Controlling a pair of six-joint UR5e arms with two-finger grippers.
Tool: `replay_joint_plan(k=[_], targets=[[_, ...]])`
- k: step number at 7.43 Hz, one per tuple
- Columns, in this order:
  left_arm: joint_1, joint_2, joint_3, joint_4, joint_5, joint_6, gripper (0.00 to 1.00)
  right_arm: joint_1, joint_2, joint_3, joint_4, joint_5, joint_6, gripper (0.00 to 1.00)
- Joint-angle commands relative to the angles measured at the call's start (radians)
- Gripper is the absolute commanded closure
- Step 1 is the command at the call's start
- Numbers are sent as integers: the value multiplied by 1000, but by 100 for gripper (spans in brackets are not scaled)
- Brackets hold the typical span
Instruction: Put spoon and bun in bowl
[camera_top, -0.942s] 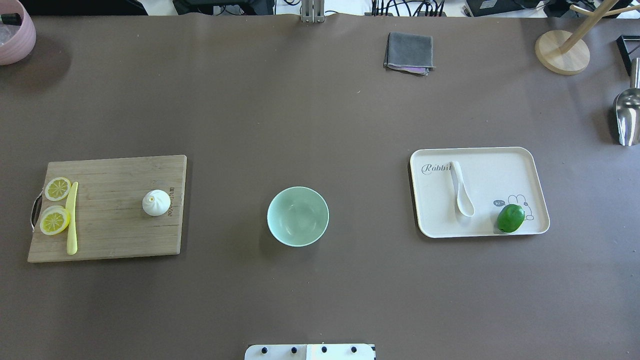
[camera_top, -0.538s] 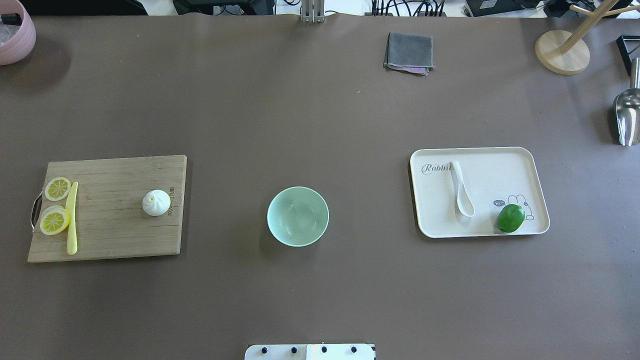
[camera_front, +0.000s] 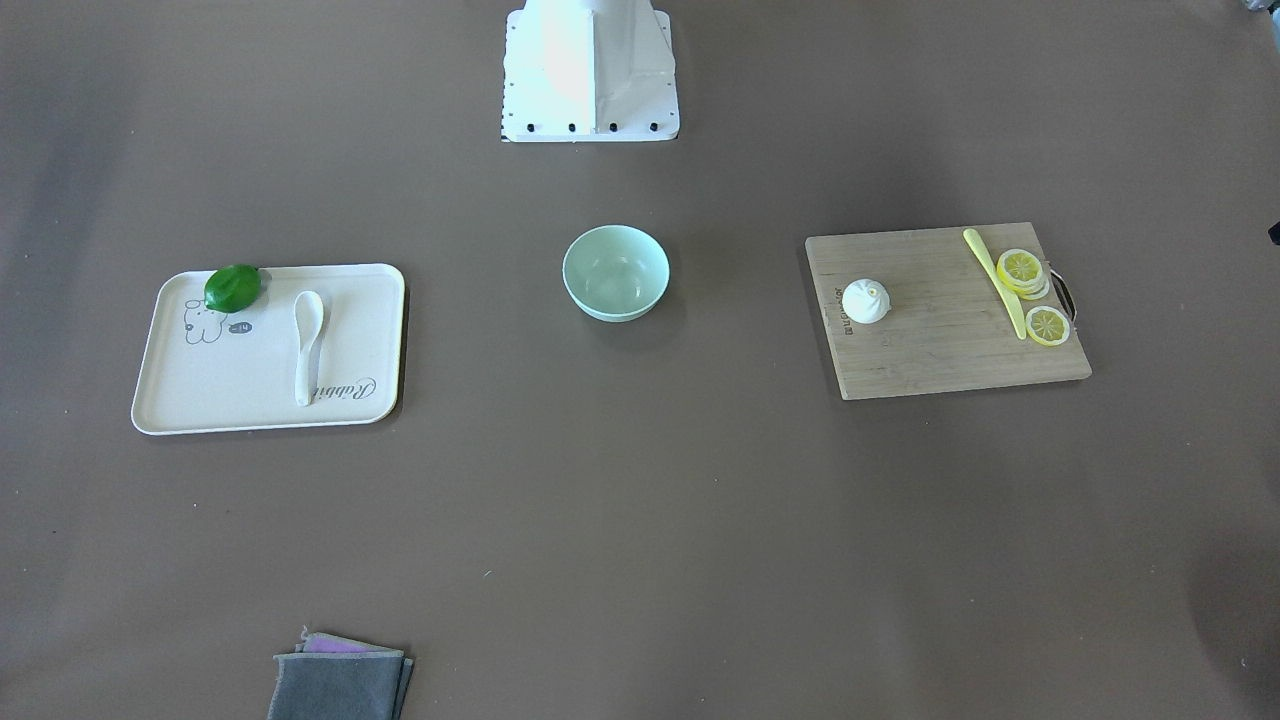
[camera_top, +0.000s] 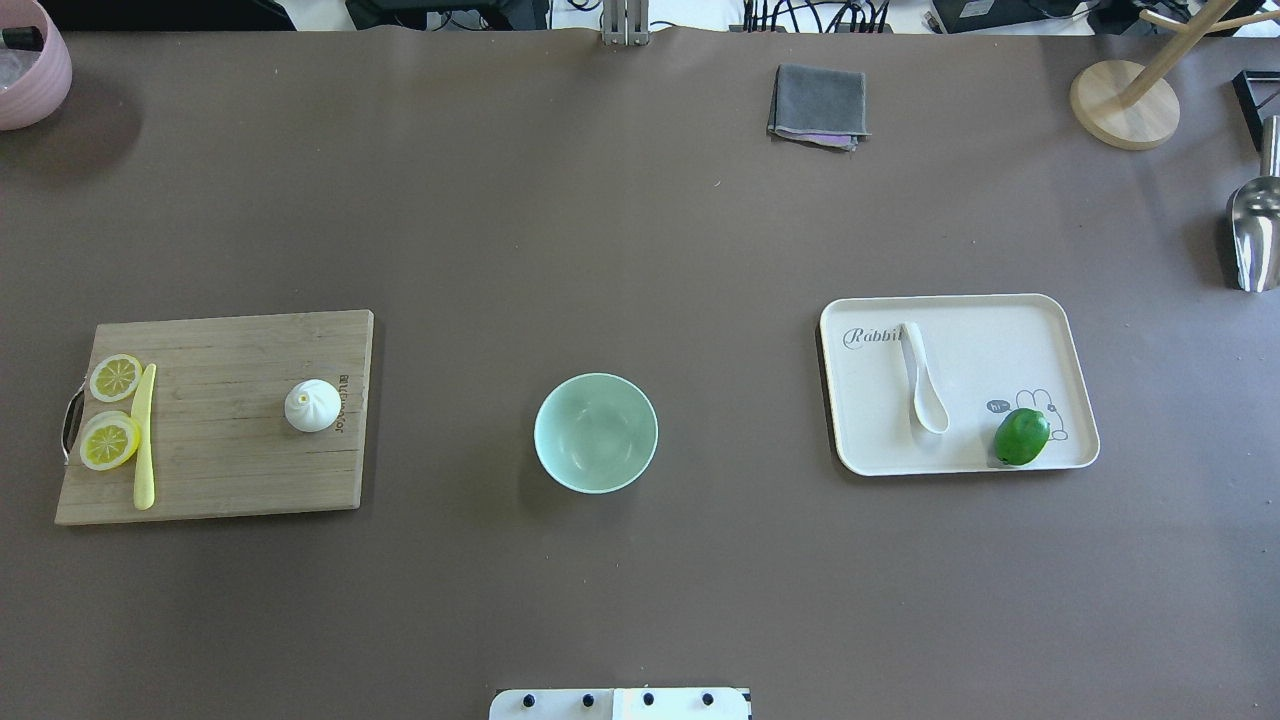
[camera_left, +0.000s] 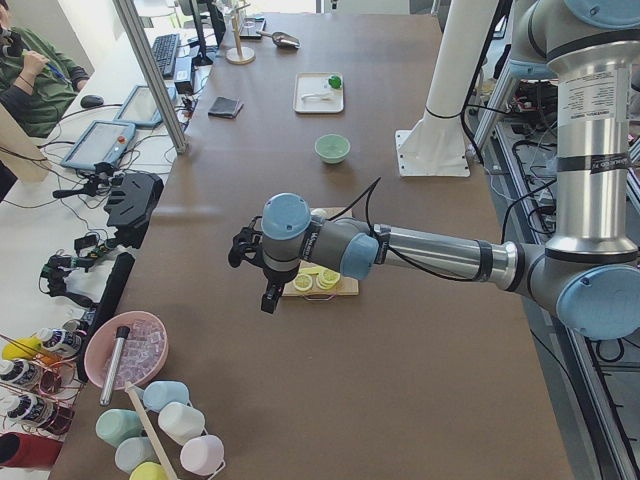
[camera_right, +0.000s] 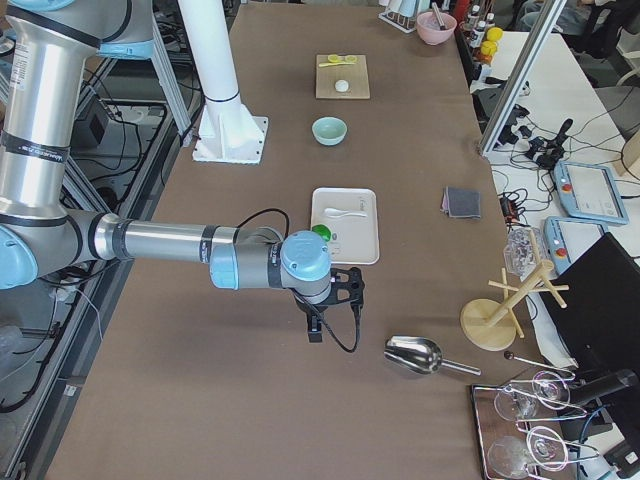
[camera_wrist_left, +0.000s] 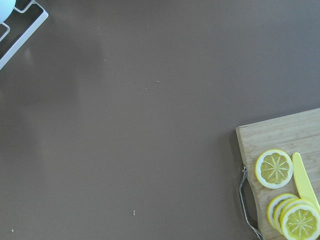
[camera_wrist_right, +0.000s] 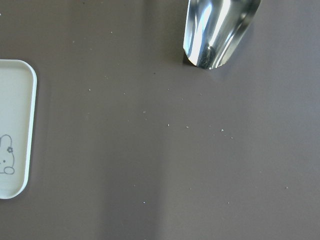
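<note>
Far from the bowl, toward the table's two ends and seen only in the side views, the left gripper (camera_left: 243, 250) and right gripper (camera_right: 345, 287) hang above the brown table top (camera_top: 640, 250); I cannot tell whether their fingers are wide or narrow. The round, smooth mint-green bowl (camera_top: 596, 432) stands at centre. To its robot-right, a cream rectangular tray (camera_top: 1000, 330) printed "Rabbit" holds the cream-white, deep-scooped soup spoon (camera_top: 925, 385) and a glossy green fruit (camera_top: 1021, 436). To its robot-left, a bamboo cutting board (camera_top: 220, 470) carries the white swirl-topped steamed bun (camera_top: 312, 405) beside an unreadable burnt mark, with lemon slices (camera_top: 110, 440) and a yellow plastic knife (camera_top: 144, 440). The left wrist view shows some slices stacked, which the overhead view does not show.
</note>
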Motion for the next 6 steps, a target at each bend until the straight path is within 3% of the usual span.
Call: replay_joint_plan(k=[1, 3, 4, 6], targets=[[0, -44, 39, -151, -3, -4, 2, 1, 37, 25, -3, -6, 7, 0], [1, -67, 44, -180, 0, -5, 2, 4, 46, 31, 28, -8, -2, 0], [1, -91, 56, -187, -1, -45, 2, 4, 39, 8, 101, -6, -3, 0], [67, -116, 59, -223, 3, -69, 2, -17, 52, 5, 177, -11, 100, 0]])
